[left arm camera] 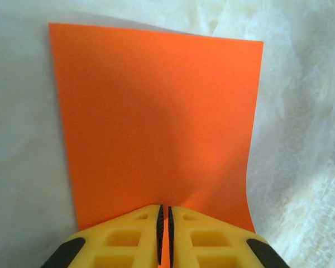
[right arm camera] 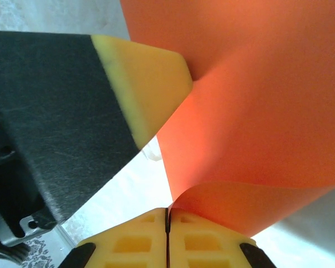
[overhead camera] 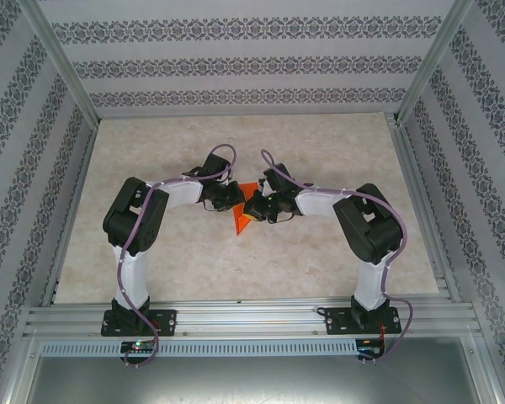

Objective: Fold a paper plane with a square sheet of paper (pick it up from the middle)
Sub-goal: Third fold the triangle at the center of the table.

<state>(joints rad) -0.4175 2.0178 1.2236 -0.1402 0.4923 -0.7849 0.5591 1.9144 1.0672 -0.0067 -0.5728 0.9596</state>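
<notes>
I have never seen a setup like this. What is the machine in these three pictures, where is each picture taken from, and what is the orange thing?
The machine is two robot arms bolted at the near edge of a table, each ending in a two-finger gripper. The wide picture comes from a fixed camera above and behind the arms. The other two come from cameras on the wrists, looking along each gripper's own yellow fingers. The orange thing is the square sheet of paper, held between the two arms. The left gripper is pinched shut on one edge, and the sheet spreads out ahead of it. The right gripper is shut on another part, where the paper curls. The big black and yellow shape in the right wrist picture is a finger of the left gripper.
</notes>
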